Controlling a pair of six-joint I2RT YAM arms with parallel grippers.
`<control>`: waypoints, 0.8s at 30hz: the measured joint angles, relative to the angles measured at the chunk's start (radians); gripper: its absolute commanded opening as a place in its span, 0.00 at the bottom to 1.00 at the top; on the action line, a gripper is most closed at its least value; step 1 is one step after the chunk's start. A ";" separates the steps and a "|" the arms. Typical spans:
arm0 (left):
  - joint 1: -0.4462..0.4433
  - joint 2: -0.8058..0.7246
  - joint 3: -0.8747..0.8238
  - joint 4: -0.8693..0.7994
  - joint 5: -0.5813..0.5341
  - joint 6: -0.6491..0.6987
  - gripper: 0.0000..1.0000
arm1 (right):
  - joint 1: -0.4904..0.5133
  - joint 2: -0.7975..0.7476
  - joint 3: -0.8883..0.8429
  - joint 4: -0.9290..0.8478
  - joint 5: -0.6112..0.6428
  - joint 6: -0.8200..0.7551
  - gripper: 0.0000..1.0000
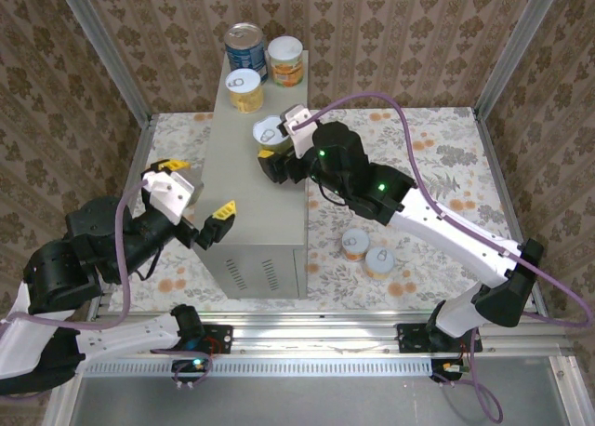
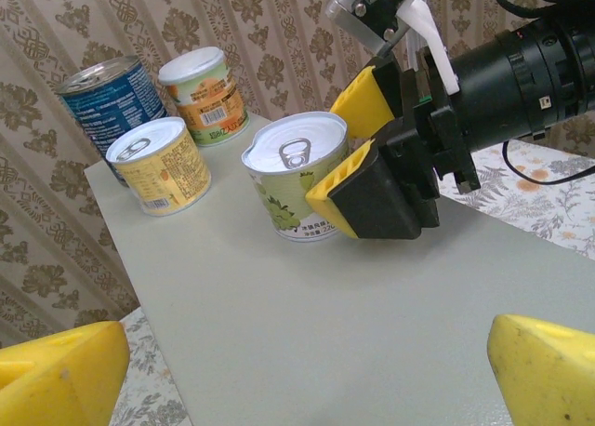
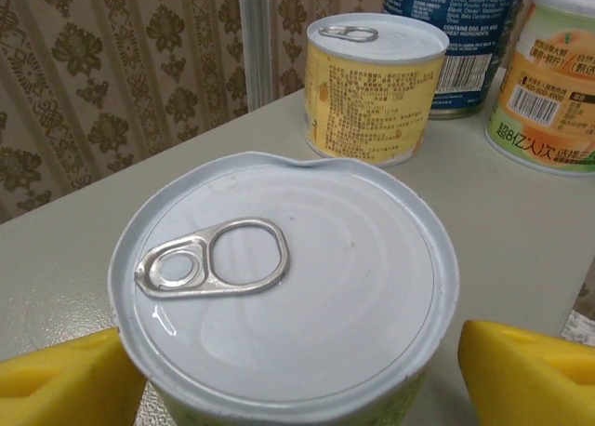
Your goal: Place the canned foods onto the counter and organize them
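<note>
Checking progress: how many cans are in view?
6. On the counter: blue can, orange can, yellow can, and a fourth can straddled by the right hand. Two floor cans lie right of it.

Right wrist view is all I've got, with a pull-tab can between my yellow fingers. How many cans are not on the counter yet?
Observer: Two. The nearer floor can and the farther floor can stand side by side on the floral floor, right of the counter.
Operator: Where's the left gripper?
Observer: The left gripper hovers at the counter's left edge, jaws wide open, pointing toward your pull-tab can.
Operator: How does my can sit across the counter's width?
Observer: From above it stands right of the centre line, close to the right edge.
</note>
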 measured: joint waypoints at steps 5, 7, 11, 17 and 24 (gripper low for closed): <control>0.000 0.001 0.000 0.003 0.003 0.000 1.00 | -0.026 0.002 -0.002 0.011 0.000 -0.004 0.80; 0.000 0.001 -0.001 0.003 0.003 0.000 1.00 | -0.048 0.008 -0.003 0.021 -0.002 -0.004 0.80; 0.000 0.001 -0.010 0.004 0.003 0.000 1.00 | -0.106 0.037 -0.002 0.055 -0.021 -0.004 0.80; 0.000 0.001 -0.020 0.005 0.008 0.000 1.00 | -0.174 0.139 0.053 0.087 -0.049 0.000 0.79; 0.000 0.001 -0.021 0.016 0.014 0.000 1.00 | -0.201 0.211 0.127 0.095 -0.061 -0.001 0.79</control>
